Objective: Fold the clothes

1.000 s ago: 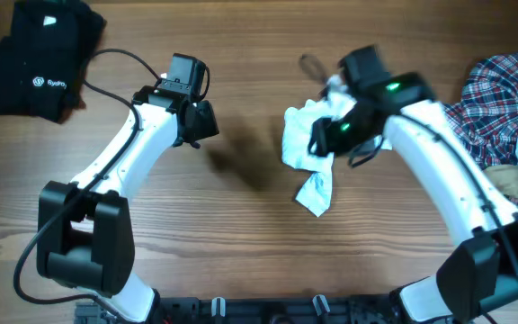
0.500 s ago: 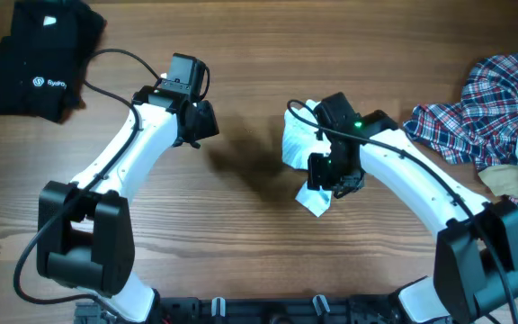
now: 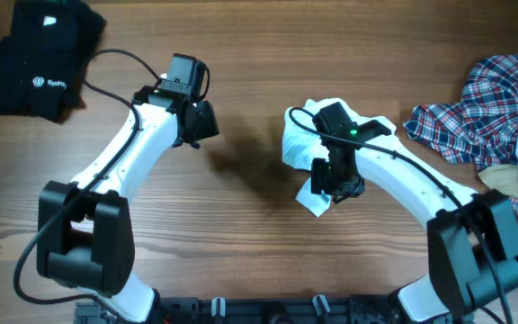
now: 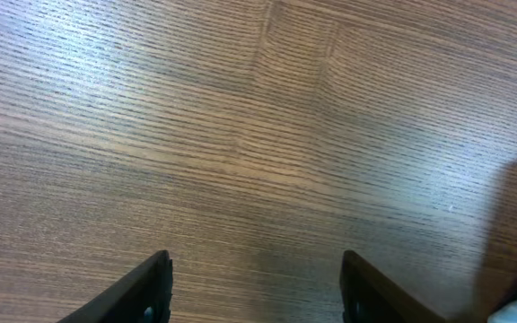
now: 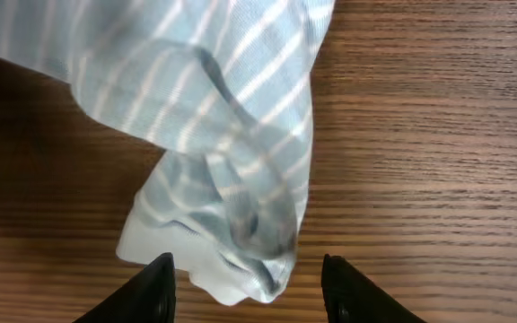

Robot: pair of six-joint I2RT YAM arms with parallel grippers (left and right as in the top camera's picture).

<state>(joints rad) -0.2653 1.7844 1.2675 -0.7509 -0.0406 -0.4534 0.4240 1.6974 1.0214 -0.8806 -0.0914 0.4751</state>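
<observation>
Far left of striped garment (image 3: pixel 306 135): black pile (image 3: pixel 34 58), one heap, pieces uncountable. Left gripper (image 4: pixel 254 287) near its left, fingers spread, empty. Striped garment: one, crumpled mid-table. Right gripper (image 5: pixel 245 287) over its lower corner, fingers spread astride hem, nothing pinched — best lowered, single layer nipped, drawn flat before folding. Right of it — one plaid shirt (image 3: pixel 488 108), one beige piece (image 3: pixel 511 180).

A pale-blue, finely white-striped soft cloth garment (image 5: pixel 232 135) lies crumpled on a brown wood-grain bench (image 5: pixel 429 152). It narrows from a wide bunched mass down to a rumpled, folded tip with a pale hem. Two black jaws stand apart, with the garment's tip lying loose between them and bare wood beside it.
</observation>
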